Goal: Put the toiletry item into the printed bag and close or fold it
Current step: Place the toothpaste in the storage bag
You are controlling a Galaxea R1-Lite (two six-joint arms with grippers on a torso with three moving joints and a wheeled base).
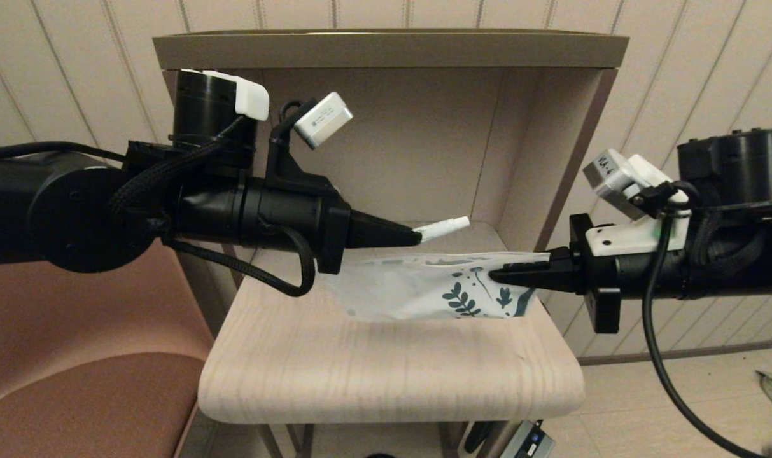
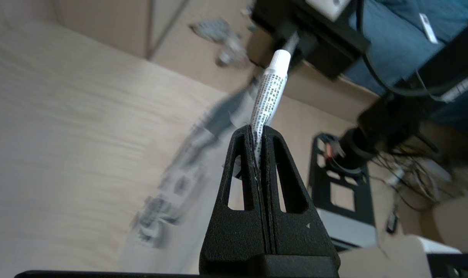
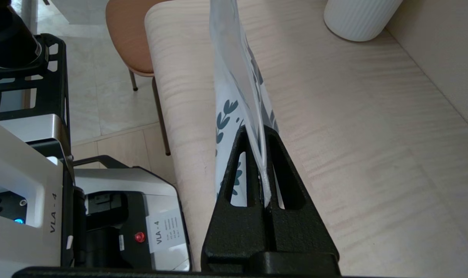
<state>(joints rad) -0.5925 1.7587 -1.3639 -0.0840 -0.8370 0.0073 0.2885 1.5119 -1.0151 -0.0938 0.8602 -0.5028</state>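
**Toiletry stick and printed bag both held aloft, ready for insertion**

Slim white toiletry item (image 1: 445, 228), printed with fine dark text along one face, pinched at one end and jutting out level toward the middle of the scene, just above and behind the bag's upper edge. Clamped tight by the left gripper (image 1: 417, 238), jaws pressed together on the stick's flat tail, capped end pointing away. Probably gripped that way so the free end can lead into the pouch.

Printed bag (image 1: 424, 286) hanging in the air over the table (image 1: 386, 375), a soft white pouch with dark teal leaves and flowers at the end nearest the right arm. Pinched shut-jawed at that leafy end by the right gripper (image 1: 495, 276), the thin film standing on edge between the fingers in the right wrist view (image 3: 257, 131). Rest of the pouch trailing toward the left arm, lower edge near or just touching the pale wood surface; hard to tell which. Likely lifted like this to keep the pouch steady and clear of the tabletop while the stick approaches. Mouth of the bag not clearly visible; open or closed, cannot say.

Stick not yet inside; folding or closing not begun.

Behind, a beige alcove under a brown shelf (image 1: 386, 48). White ribbed mug (image 3: 359, 19) well apart at the back of the table. Brown upholstered seat (image 1: 86, 394) to the left, below table level.
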